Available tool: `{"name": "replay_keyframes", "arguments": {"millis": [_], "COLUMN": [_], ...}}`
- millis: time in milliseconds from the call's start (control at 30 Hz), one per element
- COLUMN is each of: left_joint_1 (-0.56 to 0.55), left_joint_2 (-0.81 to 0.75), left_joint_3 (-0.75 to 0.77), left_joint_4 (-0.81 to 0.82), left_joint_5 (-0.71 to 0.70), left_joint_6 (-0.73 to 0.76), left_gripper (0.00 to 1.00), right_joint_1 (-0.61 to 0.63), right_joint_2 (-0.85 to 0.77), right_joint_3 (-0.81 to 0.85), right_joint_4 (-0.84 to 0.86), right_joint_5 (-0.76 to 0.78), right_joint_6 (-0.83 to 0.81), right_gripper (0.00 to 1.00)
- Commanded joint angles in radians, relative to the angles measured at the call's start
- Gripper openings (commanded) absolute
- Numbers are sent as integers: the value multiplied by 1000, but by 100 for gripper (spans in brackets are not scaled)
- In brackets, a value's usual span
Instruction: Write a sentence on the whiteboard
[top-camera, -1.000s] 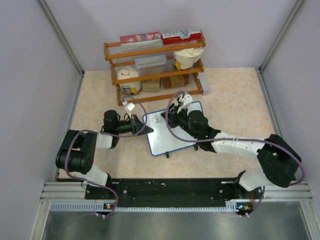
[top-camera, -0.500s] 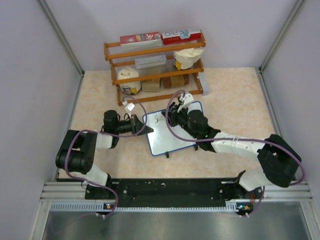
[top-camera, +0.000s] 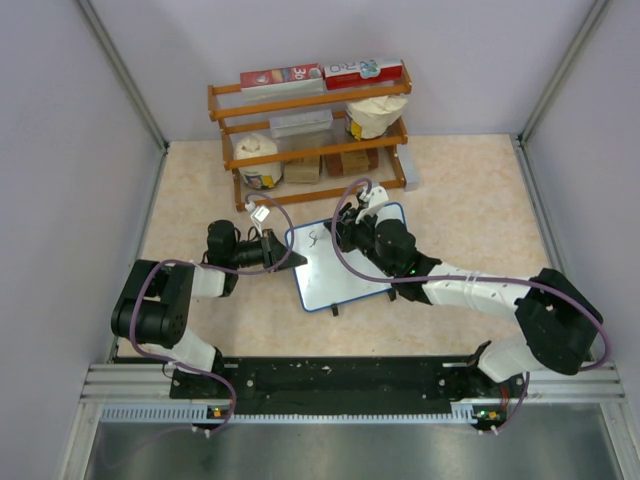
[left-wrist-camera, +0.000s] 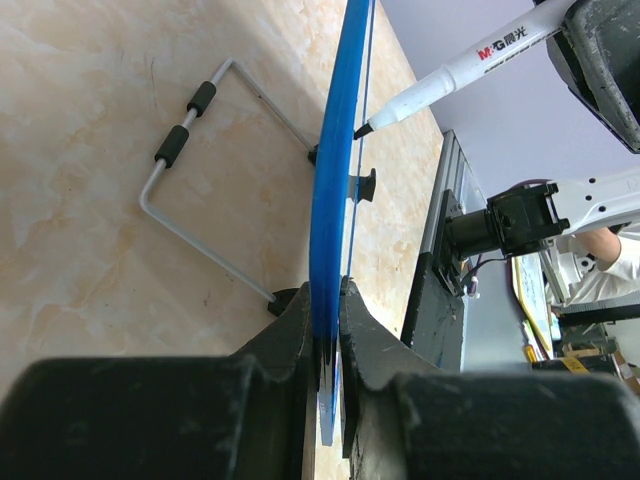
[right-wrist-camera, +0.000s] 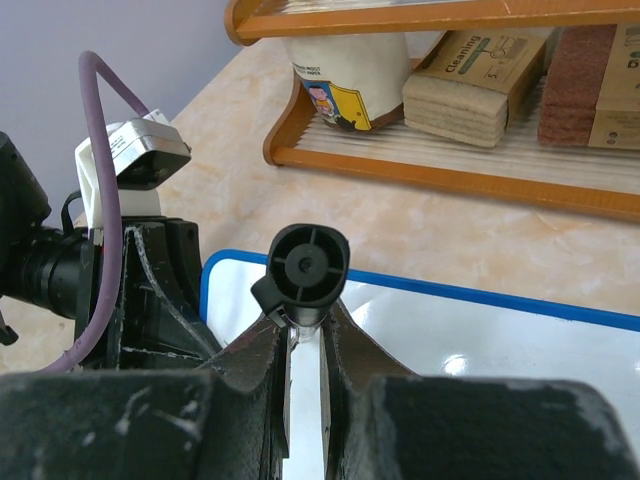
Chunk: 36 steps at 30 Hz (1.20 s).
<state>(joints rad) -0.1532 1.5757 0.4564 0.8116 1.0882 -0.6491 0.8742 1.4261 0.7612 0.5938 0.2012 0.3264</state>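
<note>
On the left, the left arm's fingers (left-wrist-camera: 295, 330) are pressed onto the left edge of the whiteboard (top-camera: 338, 278), pinching its blue frame between them. The whiteboard stands mid-tabletop (top-camera: 460, 200), propped on a bent wire stand (left-wrist-camera: 185, 215) and just in front of the wooden rack (top-camera: 310, 130) of boxes and tubs. Of the sentence (top-camera: 316, 237), only a few thin black strokes show, near the board's upper left corner. To the right, the right arm's fingers (right-wrist-camera: 272, 355) are clamped on a white marker (left-wrist-camera: 450, 75). Its black tip sits at the board's face beside those strokes; whether it touches, I cannot tell.
</note>
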Motion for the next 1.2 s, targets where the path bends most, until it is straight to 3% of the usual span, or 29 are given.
{"name": "replay_keyframes", "arguments": {"millis": [0,633,1167], "left_joint_1": [0,0,0], "left_joint_2": [17,18,18], "left_joint_3": [16,16,16], "left_joint_4": [11,11,12], "left_joint_5": [-33,-33,-31], "left_joint_6": [37,37,35], "left_gripper": [0,0,0], "right_joint_1": [-6,-6,-29], "right_joint_2": [-15,-33,-30], "right_joint_3": [7,-62,9], "right_joint_4": [-28,-6,-22], "right_joint_5": [40,-22,56], "right_joint_6": [-4,2,-3], "right_gripper": [0,0,0]}}
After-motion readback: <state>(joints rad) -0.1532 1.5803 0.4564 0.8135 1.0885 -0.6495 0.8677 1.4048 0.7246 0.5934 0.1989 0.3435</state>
